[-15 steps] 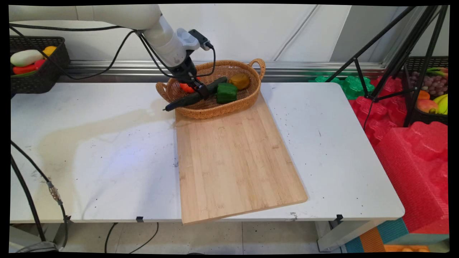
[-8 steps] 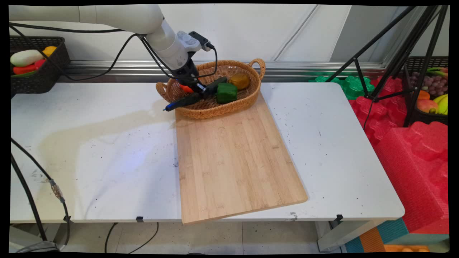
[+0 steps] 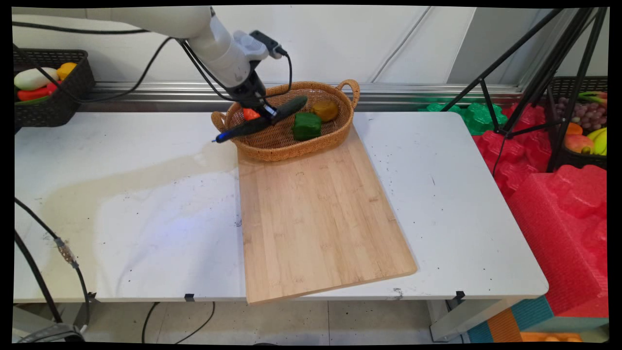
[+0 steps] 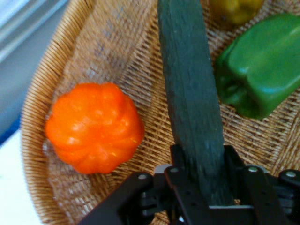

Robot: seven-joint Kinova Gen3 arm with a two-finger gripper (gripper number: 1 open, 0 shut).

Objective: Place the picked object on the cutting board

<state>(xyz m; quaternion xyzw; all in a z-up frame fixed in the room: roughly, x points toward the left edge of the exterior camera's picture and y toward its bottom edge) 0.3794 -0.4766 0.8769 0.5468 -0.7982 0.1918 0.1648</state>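
Observation:
My gripper [image 3: 270,114] [image 4: 199,178] is shut on a long dark green cucumber [image 3: 272,116] [image 4: 190,89], holding it near its middle. The cucumber hangs tilted above the wicker basket [image 3: 272,148] [image 4: 42,79], one end poking out past the basket's left rim. Under it in the basket lie an orange pumpkin-shaped vegetable [image 3: 250,114] [image 4: 93,133], a green bell pepper [image 3: 307,125] [image 4: 265,70] and a yellowish vegetable [image 3: 325,110] [image 4: 234,9].
The basket stands at the far end of a wooden cutting board [image 3: 316,218] on the white table [image 3: 121,194]. A black crate of produce [image 3: 46,87] sits at the back left. Tripod legs [image 3: 534,82] and red foam [image 3: 559,204] lie to the right.
The gripper has risen and shifted slightly left with the cucumber, lifting it clear of the basket floor; the orange vegetable now shows more fully.

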